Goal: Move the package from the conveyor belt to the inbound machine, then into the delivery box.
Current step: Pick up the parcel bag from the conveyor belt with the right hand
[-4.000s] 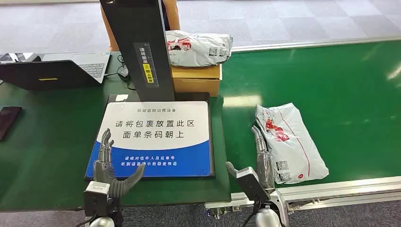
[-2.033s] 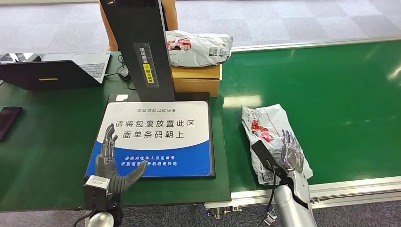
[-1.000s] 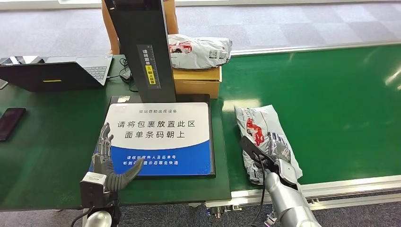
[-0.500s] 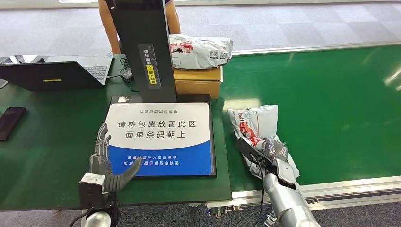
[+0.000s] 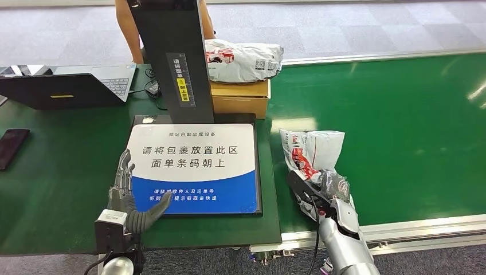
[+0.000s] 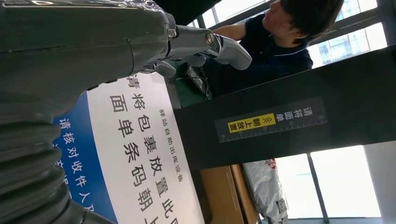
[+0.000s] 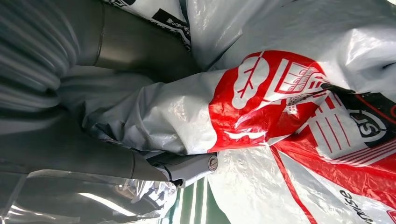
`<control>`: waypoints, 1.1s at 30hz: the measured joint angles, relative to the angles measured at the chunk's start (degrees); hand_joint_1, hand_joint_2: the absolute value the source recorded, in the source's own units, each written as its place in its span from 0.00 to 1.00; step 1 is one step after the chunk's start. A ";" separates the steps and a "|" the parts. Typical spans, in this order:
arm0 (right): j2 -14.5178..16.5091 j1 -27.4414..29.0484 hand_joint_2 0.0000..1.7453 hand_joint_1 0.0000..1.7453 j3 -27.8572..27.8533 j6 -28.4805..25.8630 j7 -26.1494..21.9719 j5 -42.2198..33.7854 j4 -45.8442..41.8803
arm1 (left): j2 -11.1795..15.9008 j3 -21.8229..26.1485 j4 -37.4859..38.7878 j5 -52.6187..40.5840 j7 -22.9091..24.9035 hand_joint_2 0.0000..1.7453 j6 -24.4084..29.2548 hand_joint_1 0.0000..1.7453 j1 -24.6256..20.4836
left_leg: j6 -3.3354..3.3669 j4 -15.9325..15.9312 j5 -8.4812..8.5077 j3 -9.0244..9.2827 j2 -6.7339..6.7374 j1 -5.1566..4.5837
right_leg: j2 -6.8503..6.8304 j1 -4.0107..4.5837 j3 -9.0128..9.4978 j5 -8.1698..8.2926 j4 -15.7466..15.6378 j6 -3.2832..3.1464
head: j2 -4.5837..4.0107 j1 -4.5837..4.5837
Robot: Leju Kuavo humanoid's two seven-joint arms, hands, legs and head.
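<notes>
From the head view, the right hand [image 5: 329, 192] is clamped on the near end of the white and red package [image 5: 312, 152], thumb on one side and fingers wrapped over the crumpled plastic, and the package lies on the green conveyor belt [image 5: 401, 126] just to the right of the inbound machine [image 5: 195, 166], its far end tilted up from the belt. The left hand [image 5: 127, 195] hovers released above the near left corner of the machine's blue and white platform, fingers apart and holding nothing. The machine's black column [image 5: 172, 57] rises at the back of the platform; just beside it sits a cardboard box [image 5: 239, 96] with a second package [image 5: 243, 59] lying on top. On the green counter [image 5: 57, 160] to the left are an open laptop [image 5: 69, 86] and a dark phone [image 5: 11, 146], and a person [image 5: 129, 23] stands behind the column. Over to the left wrist view: the left hand's fingers [image 6: 219, 44] reach out over the printed platform with nothing between them, the black column crossing the picture and the person behind it. Now the right wrist view: the thumb [image 7: 135, 46] and a finger [image 7: 187, 168] press into the package's glossy wrap [image 7: 261, 98] from opposite sides, the plastic bunched between them, a strip of green belt showing beneath.
</notes>
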 joint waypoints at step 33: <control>2.62 12.42 1.00 1.00 19.57 -5.84 -14.32 -8.97 -36.58 | -0.02 0.37 -0.21 -0.93 -1.77 1.00 0.70 0.00 0.39 | -0.01 -0.01 0.00 -0.62 -0.02 0.01 | -0.02 0.00 -0.67 -0.03 0.04 0.00 | 0.00 -0.02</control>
